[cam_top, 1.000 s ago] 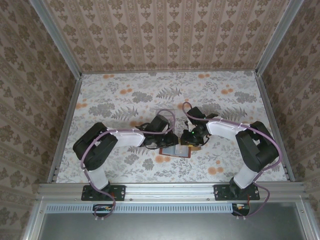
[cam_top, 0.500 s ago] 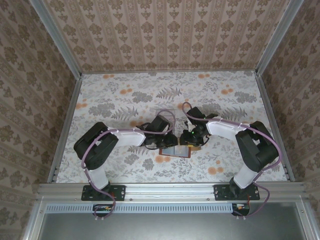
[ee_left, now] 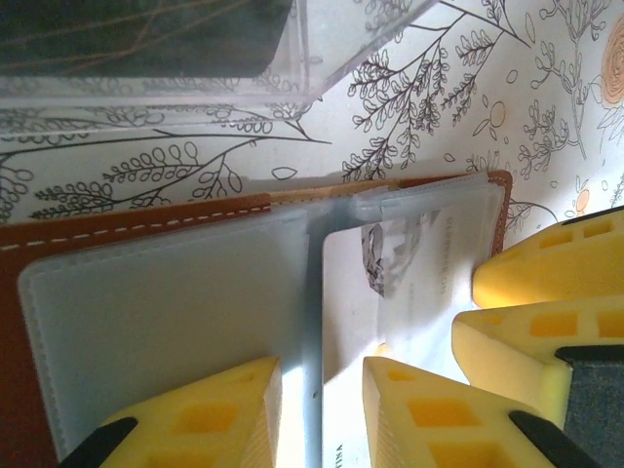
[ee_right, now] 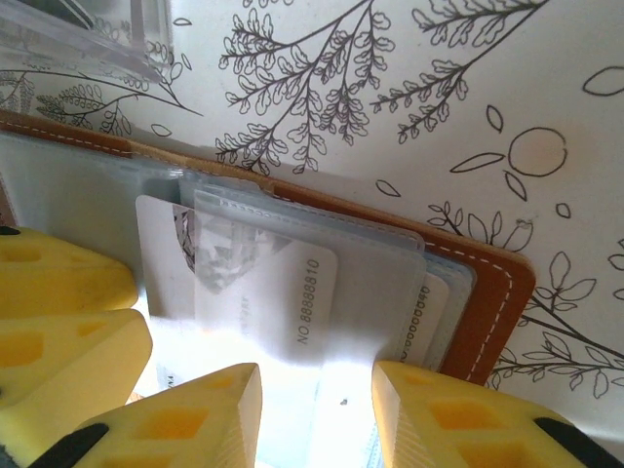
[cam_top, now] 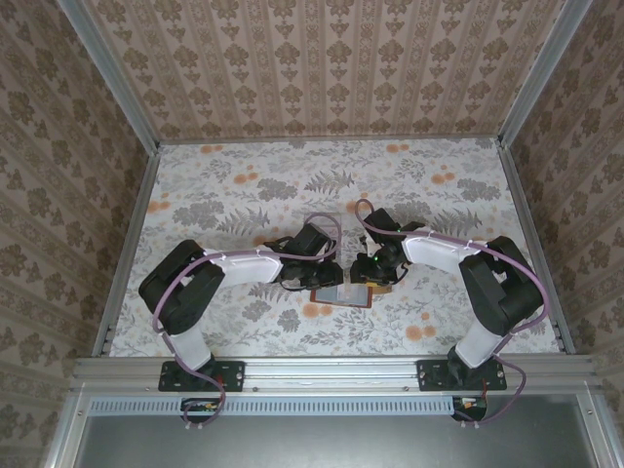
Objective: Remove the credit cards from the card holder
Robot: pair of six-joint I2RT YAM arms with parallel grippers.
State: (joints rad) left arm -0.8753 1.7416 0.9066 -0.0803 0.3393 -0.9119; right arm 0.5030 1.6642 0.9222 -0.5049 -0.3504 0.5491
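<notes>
Two pale, glossy credit cards (ee_right: 263,283) at least sit tucked in the grey inner pockets of the card holder (ee_left: 156,331), which lies opened flat on the flowered surface (cam_top: 244,185) between the arms, just beside a clear tray (ee_left: 195,78). One card's printed end pokes out of its sleeve; a second shows only a strip behind it. Left jaws stand partly spread, their yellow pads (ee_left: 210,424) low over the wallet's centre fold with nothing nipped between them. Right jaws are likewise parted, pads (ee_right: 195,419) over the sleeved part of the cards, not closed on it as far as I can see.

Cards like these are likely light, thin, stiff and slick, so a flat pinch on the bare end, pulled straight along the pocket, should suit best. Soft leather weighs little and would probably ride up with the card, so one arm pinning the wallet near the fold seems wise. Sleeves may cling; a skewed pull could jam a corner
</notes>
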